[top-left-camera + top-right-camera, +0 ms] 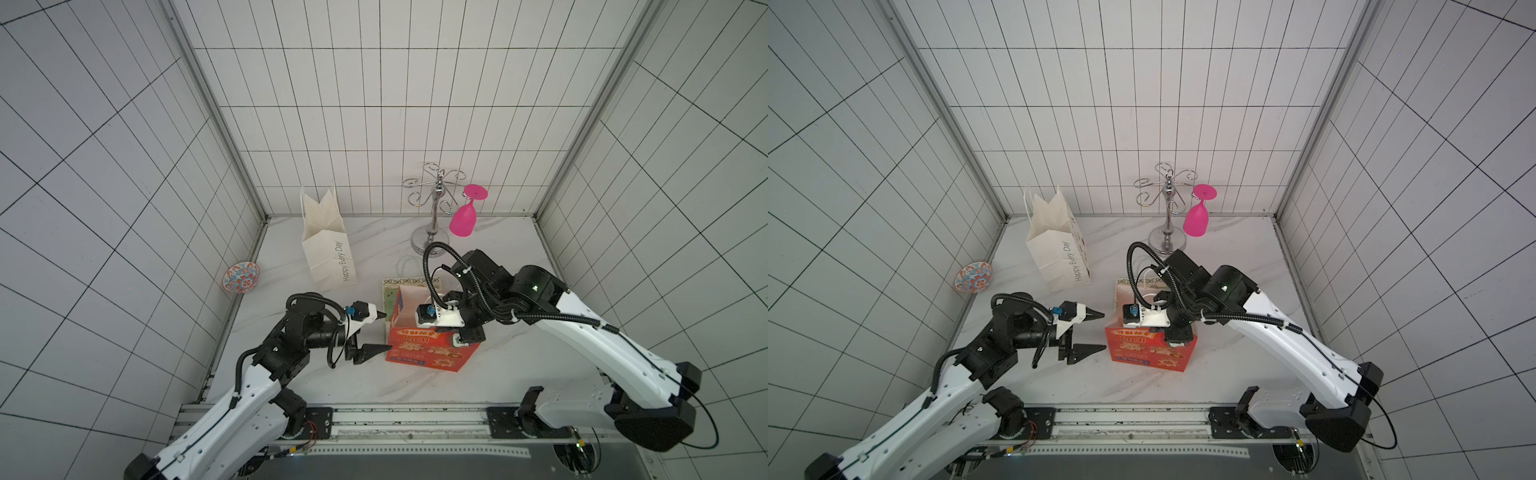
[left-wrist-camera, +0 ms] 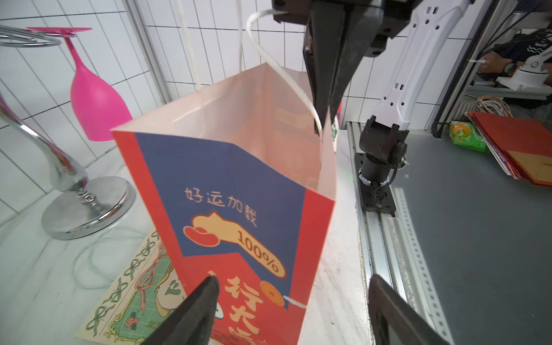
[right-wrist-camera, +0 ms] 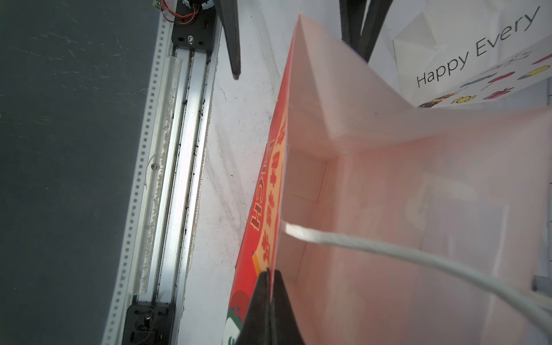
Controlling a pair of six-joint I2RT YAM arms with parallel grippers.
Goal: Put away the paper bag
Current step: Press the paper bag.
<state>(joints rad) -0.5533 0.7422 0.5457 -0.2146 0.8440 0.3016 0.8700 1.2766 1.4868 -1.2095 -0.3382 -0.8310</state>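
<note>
1. White-tiled walls close three sides of the marble worktop (image 1: 332, 374). A metal rail (image 1: 395, 415) runs along its near edge, with bare marble between rail and bags.
2. Red paper bag (image 1: 428, 353) stands upright mid-worktop, mouth open, pink lining visible down to its base.
3. Right pincer (image 3: 268, 273) is clamped on its near rim. Left pincer (image 1: 386, 332) is apart, just beside its left wall.
4. White paper bag (image 1: 328, 257) stands upright behind, contents hidden. Flat patterned bag (image 1: 390, 297) lies at the red one's far side.
5. Count: three bags, one chrome stand (image 1: 436, 208), one pink glass (image 1: 463, 220) hanging on it, one bowl (image 1: 241, 277) by the left wall.
</note>
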